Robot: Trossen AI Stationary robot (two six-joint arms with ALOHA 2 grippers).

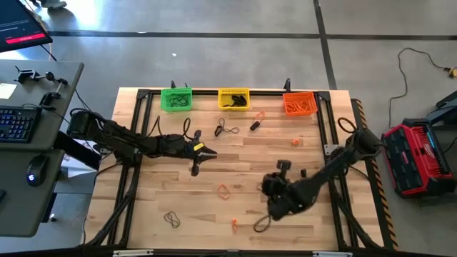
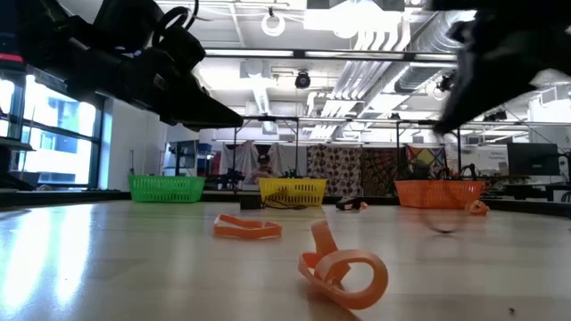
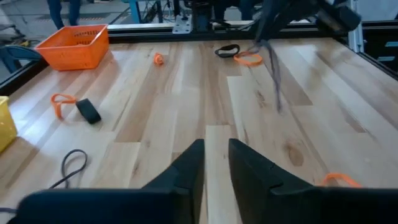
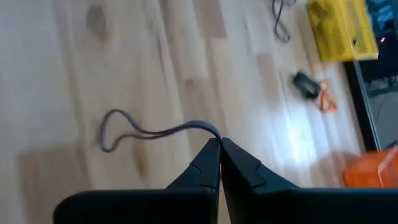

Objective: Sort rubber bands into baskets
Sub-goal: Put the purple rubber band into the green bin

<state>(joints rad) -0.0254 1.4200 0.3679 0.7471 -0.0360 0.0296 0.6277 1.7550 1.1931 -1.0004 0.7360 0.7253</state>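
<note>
right gripper (image 4: 219, 144) is pinched shut on a dark band (image 4: 149, 132), which hangs loose from its tips over the wood, near the front middle of the table (image 1: 314, 235). so the step in hand looks like carrying: one band is picked up and needs a basket. i think the next move is a handover to the left gripper over the middle of the table, then a trip to the back edge, where the green basket (image 1: 176, 98), yellow basket (image 1: 233, 98) and orange basket (image 1: 300, 104) sit in a row. yellow already has dark bands in it, so that may be the one.

left gripper (image 3: 216, 163) hangs over the middle of the table with a small gap between its fingers and nothing in it.

more bands lie loose: a black loop (image 1: 227, 129) near yellow, an orange band (image 1: 225, 190) in the middle, a dark loop (image 1: 171, 218) at the front left. the floppy band could snag or slip on the way.
</note>
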